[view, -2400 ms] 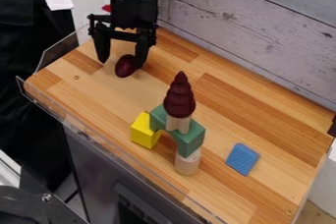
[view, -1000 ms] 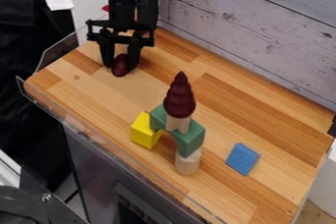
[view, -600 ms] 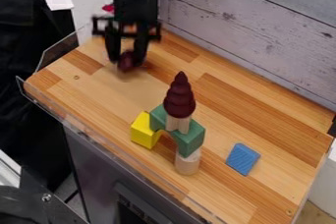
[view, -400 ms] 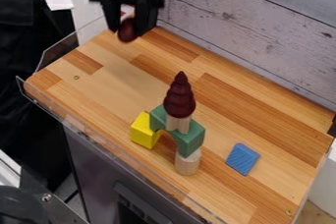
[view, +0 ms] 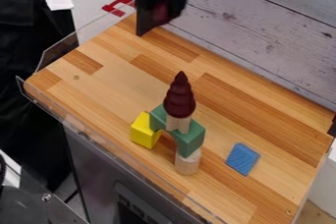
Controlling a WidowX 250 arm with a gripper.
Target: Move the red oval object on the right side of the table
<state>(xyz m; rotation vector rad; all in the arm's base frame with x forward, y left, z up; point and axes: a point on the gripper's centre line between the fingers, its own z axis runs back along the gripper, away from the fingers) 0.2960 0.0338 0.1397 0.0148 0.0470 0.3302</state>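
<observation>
Gripper, blk, 2-finger (view: 162,12): 1 pc., at top of view, L of centre, above table's far L corner; narrow, closed about the load, not wide; fingers either side of it. Red oval object (view: 160,10), dk. red, 1 pc.: betw. the fingertips, held; appears aloft, clear of table (view: 269,115). Status: grasp done, lift apparently done; carry to R side, lowering & release left; est. under halfway.

Rel. to gripper, below & slightly R: stack, 1, upright, comprising dk. red spiral cone (view: 180,101); pale wood pc. (view: 178,123) under cone; green arch (view: 190,142) beneath that; yellow block (view: 142,130) at arch's L end; pale cylinder (view: 187,163) under its R end. Further below, well R: blue block (view: 242,159), 1, apart from stack. Behind, to R: grey plank wall (view: 263,31).

Next, prob.: carry R w/ height kept, past cone tip; set down R of gripper's present spot, away from blue block. Risks: cone clipped, tall stack toppled; smooth oval may slip or, once freed, roll.
</observation>
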